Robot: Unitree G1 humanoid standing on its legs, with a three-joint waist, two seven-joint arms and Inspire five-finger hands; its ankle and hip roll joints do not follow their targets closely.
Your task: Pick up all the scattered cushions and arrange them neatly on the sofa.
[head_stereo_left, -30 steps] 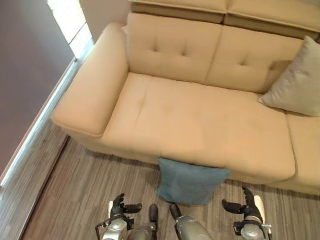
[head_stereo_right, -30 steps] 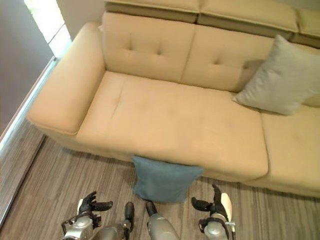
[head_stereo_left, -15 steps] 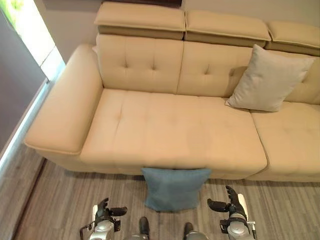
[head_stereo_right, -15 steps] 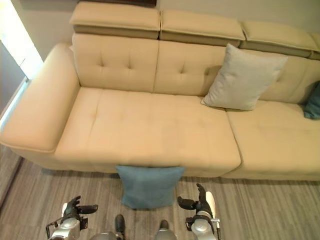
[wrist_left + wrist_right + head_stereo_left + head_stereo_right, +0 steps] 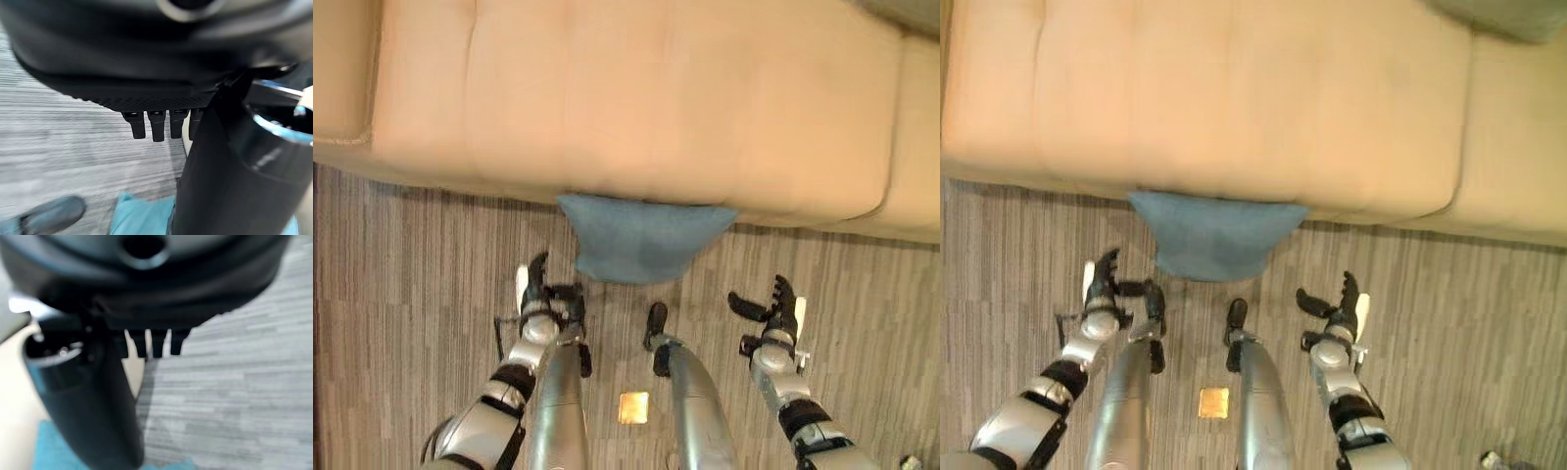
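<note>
A blue cushion (image 5: 646,240) stands on the wooden floor, leaning against the front of the beige sofa (image 5: 607,98). My left hand (image 5: 540,294) hovers over the floor just left of and below the cushion, open and holding nothing. My right hand (image 5: 773,308) is to the cushion's right, a little farther from it, also open and empty. In the left wrist view straight fingers (image 5: 156,125) point over the floor with the cushion (image 5: 142,218) beyond. The right wrist view shows its fingers (image 5: 149,342), the cushion (image 5: 49,450) and the sofa (image 5: 14,382).
The corner of a grey cushion (image 5: 1498,15) lies on the sofa seat at the far right. A small yellow square (image 5: 633,406) sits on the floor between my arms. Striped wooden floor (image 5: 401,255) runs along the sofa front on both sides.
The camera has tipped down, so the sofa back and most of the armrest have left the picture. Both arms reach farther forward, with the hands now flanking the blue cushion, which has not moved.
</note>
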